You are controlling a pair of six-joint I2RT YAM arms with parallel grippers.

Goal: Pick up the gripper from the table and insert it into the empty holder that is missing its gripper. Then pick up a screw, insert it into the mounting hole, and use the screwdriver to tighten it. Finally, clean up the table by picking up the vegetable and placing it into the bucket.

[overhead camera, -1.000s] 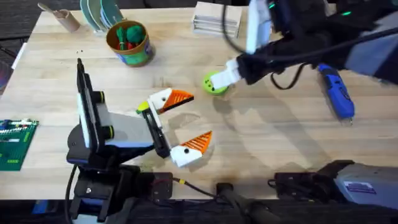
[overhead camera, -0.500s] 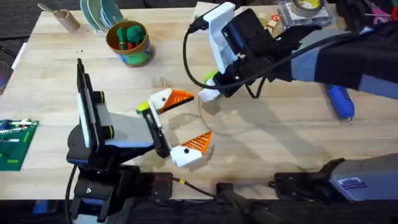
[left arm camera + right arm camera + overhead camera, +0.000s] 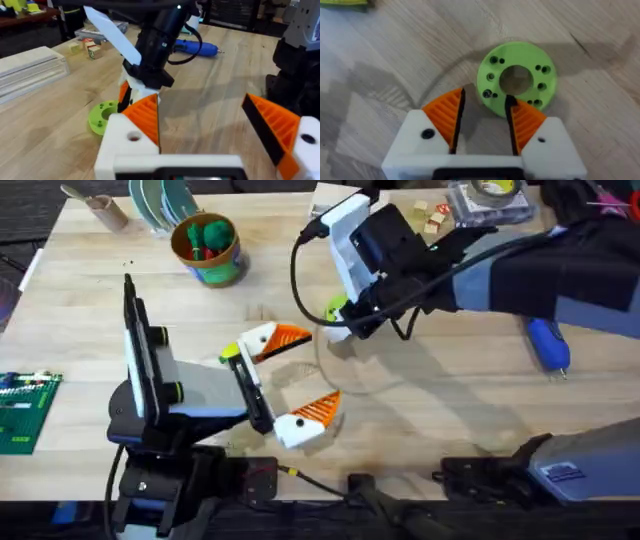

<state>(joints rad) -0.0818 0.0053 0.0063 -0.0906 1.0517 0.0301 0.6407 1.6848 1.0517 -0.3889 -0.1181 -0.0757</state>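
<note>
My left gripper (image 3: 315,370) rests low over the near middle of the table, wide open, with nothing between its orange ribbed pads (image 3: 144,116). A small dark mounting hole (image 3: 133,136) shows in its white finger mount. My right gripper (image 3: 333,332) reaches across to the table's middle and stands open just beside a flat green disc with holes (image 3: 515,80). The blue screwdriver (image 3: 548,346) lies at the right, partly under the right arm. At the back left stands the bucket (image 3: 207,248), holding a round green toy. The loose gripper and the screw are out of view; the vegetable shows in part beside my left gripper.
A green studded board (image 3: 25,410) lies at the left edge. Plates (image 3: 160,200) and a cardboard tube (image 3: 98,208) stand at the back left. A clear box (image 3: 345,210), small wooden blocks (image 3: 430,215) and a tape roll (image 3: 490,192) sit along the back.
My right arm has swung left over the middle, and its gripper now sits by the green disc. It has hardly moved in the last half second. The left arm is still.
</note>
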